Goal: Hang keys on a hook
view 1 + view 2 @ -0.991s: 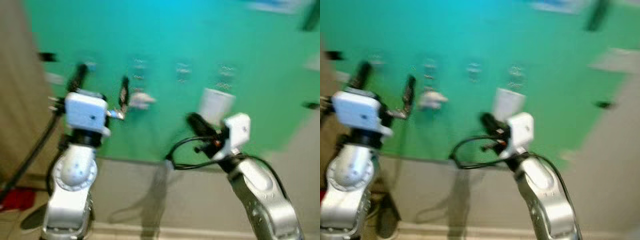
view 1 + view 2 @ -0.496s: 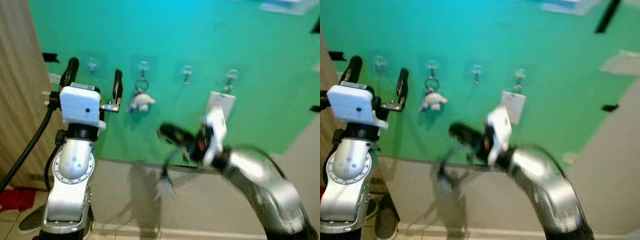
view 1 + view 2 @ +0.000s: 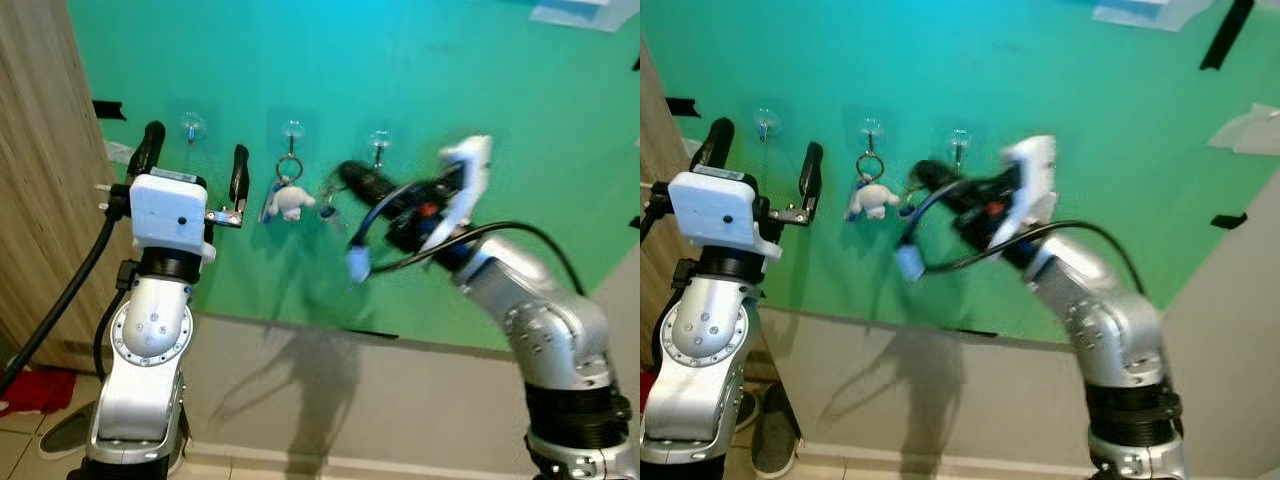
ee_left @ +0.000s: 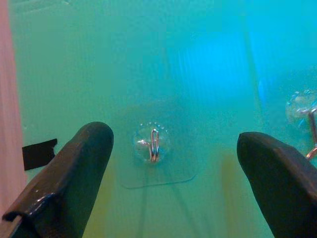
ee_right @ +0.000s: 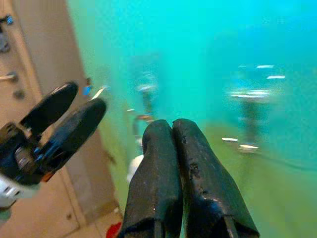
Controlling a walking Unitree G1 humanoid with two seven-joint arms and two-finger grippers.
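Green wall (image 3: 300, 60), white plush keychain (image 3: 293, 203), wood-grain brown door (image 3: 40, 180).

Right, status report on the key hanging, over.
Left gripper open by the leftmost hook. Right gripper shut, near third hook. Plush keychain hangs on second hook.

Row of clear stick-on hooks on the green wall. Leftmost hook (image 4: 152, 144): clear pad, small metal wire, bare. Next hook (image 3: 292, 130): carries a key ring with a white plush charm (image 3: 291, 203), hanging straight down. Third hook (image 3: 379, 141): just beside a blurred ring and pale blue tag (image 3: 358, 264), possibly keys.
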